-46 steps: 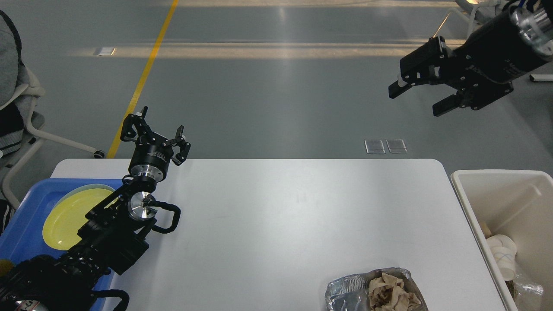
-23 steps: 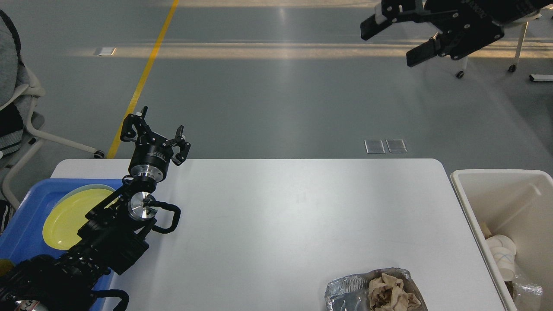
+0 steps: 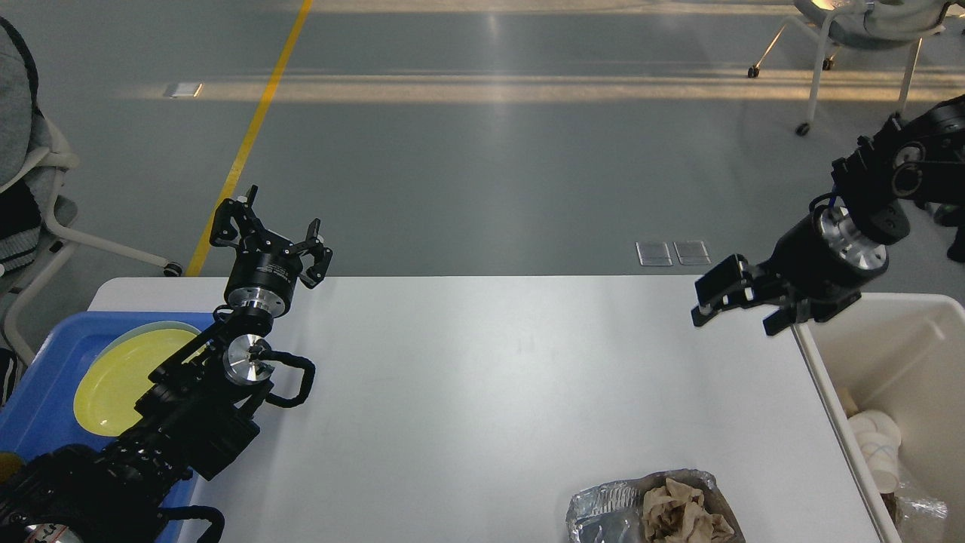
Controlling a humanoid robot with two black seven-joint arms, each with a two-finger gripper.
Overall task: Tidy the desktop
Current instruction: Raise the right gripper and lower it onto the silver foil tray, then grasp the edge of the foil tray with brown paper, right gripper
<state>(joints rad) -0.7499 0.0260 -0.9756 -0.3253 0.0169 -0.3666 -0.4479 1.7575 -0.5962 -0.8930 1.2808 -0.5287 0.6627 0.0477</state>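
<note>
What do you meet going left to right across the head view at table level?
Blue tray → yellow plate → left pincer, open → bare tabletop → foil tray with crumpled brown paper → right pincer, open → white bin.

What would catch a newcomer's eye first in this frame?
Probably the two black arms over the white desktop: the left end effector open at the far left edge, the right end effector open near the far right corner. Next, the foil container with crumpled brown paper at the near edge.
</note>
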